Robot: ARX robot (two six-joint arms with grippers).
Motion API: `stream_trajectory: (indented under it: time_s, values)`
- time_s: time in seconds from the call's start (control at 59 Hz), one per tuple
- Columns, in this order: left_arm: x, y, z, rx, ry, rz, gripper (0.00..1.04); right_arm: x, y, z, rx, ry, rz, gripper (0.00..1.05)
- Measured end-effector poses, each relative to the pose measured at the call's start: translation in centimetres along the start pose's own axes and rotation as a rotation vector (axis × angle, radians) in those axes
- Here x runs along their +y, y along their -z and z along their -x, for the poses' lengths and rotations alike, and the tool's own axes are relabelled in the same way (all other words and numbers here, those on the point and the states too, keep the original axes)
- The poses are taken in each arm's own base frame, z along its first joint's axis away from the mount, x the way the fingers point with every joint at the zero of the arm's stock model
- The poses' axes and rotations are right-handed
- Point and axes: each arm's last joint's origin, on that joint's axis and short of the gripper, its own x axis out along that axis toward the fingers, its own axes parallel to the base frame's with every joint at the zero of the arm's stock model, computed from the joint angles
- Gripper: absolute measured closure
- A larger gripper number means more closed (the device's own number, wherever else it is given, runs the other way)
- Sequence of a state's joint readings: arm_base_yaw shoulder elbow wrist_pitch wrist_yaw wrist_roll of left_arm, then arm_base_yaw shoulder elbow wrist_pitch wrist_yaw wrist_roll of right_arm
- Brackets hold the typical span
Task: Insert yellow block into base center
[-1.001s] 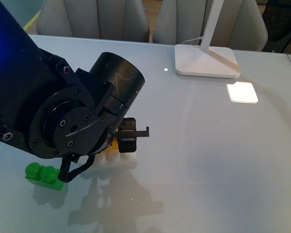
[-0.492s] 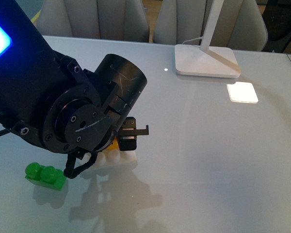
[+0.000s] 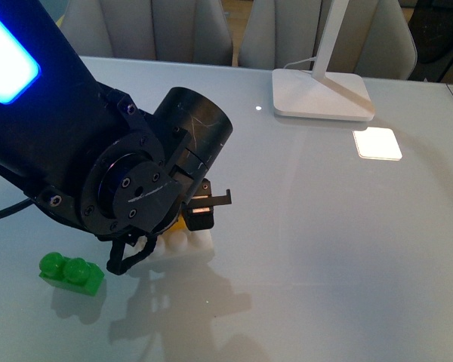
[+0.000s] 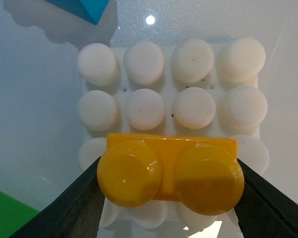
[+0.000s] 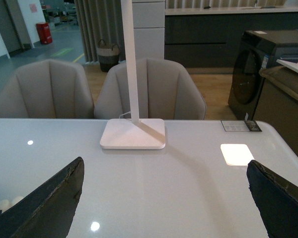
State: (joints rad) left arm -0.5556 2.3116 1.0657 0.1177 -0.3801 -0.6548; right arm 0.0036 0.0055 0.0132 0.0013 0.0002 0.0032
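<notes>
My left gripper (image 4: 171, 196) is shut on the yellow block (image 4: 171, 171), with a black finger pressing each short end. The block's two studs face the camera. It sits over the white base (image 4: 193, 106), covering the middle two studs of the third row; whether it touches them I cannot tell. In the front view the left arm hides most of this. Only a sliver of the yellow block (image 3: 179, 223) and the base's edge (image 3: 187, 243) show under the left gripper (image 3: 199, 213). My right gripper (image 5: 164, 208) hangs open over bare table, far from both.
A green brick (image 3: 72, 273) lies at the front left, and a corner of a blue brick (image 4: 84, 7) shows beyond the base. The white lamp foot (image 3: 321, 94) stands at the back, with a bright light patch (image 3: 377, 143) beside it. Chairs line the far edge.
The left arm has swung a little to the right and its wrist has rolled. The yellow block stays in its jaws over the base. More of the base shows beneath.
</notes>
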Motion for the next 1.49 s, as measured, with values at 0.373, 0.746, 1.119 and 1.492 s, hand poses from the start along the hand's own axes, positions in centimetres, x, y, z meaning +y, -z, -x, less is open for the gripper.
stream_trajectory:
  time_s: [0.373,0.746,1.119,1.492]
  values:
    - [0.0,0.2,-0.4,0.0,-0.016,0.03,0.42,0.0,0.0,0.0,0.0,0.0,0.0,0.09]
    - [-0.1,0.9,-1.2,-0.02,-0.034,0.029,0.42,0.0,0.0,0.0,0.0,0.0,0.0,0.09]
    - [-0.2,1.1,-1.5,-0.03,-0.042,0.013,0.42,0.0,0.0,0.0,0.0,0.0,0.0,0.09]
    - [0.3,1.0,-1.8,-0.01,-0.034,0.018,0.13,0.0,0.0,0.0,0.0,0.0,0.0,0.09]
